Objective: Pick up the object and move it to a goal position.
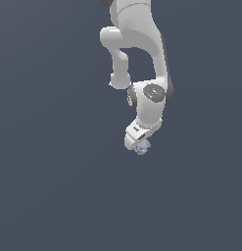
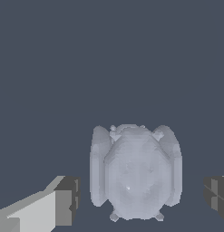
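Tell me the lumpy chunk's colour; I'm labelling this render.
Pale grey-blue, plain; the chunk shows best in the wrist view, between the open jaws.

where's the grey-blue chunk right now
In the exterior view the chunk sits just under the gripper, right of centre. The wrist view shows it between the two fingers, with a gap on each side.

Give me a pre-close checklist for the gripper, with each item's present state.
1. Object between the fingers: ok in the wrist view.
2. Gaps on both sides, nothing touching: ok.
3. Gripper open: ok.
4. Object centred between fingers: roughly ok; it may sit slightly off centre.
5. Fingers low enough for a firm hold: cannot tell.
6. Goal position: cannot tell; no marker shows in either view.
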Available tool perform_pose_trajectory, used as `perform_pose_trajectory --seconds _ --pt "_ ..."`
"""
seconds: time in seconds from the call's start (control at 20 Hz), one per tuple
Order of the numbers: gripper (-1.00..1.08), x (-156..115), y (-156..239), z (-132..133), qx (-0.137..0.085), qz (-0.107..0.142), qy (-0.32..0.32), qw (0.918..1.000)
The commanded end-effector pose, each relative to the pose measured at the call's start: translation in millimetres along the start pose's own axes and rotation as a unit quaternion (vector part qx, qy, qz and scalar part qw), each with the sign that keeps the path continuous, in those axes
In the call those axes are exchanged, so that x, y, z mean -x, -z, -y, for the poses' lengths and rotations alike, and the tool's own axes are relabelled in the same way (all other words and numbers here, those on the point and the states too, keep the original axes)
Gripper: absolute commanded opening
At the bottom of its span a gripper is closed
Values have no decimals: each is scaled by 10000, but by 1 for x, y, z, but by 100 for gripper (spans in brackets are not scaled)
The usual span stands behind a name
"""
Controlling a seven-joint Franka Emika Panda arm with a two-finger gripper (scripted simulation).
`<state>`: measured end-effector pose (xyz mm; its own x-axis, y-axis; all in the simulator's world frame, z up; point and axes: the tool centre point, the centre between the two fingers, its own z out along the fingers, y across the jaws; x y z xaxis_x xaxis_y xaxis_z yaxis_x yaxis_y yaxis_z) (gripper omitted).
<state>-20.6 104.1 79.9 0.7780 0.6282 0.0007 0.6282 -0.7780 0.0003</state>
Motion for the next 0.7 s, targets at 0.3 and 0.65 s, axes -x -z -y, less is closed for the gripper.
perform_pose_trajectory --seconds 0.3,0.65 --pt "100 1 -36 1 -3 4 22 10000" --pt "-100 0 -39 0 -3 4 22 10000"
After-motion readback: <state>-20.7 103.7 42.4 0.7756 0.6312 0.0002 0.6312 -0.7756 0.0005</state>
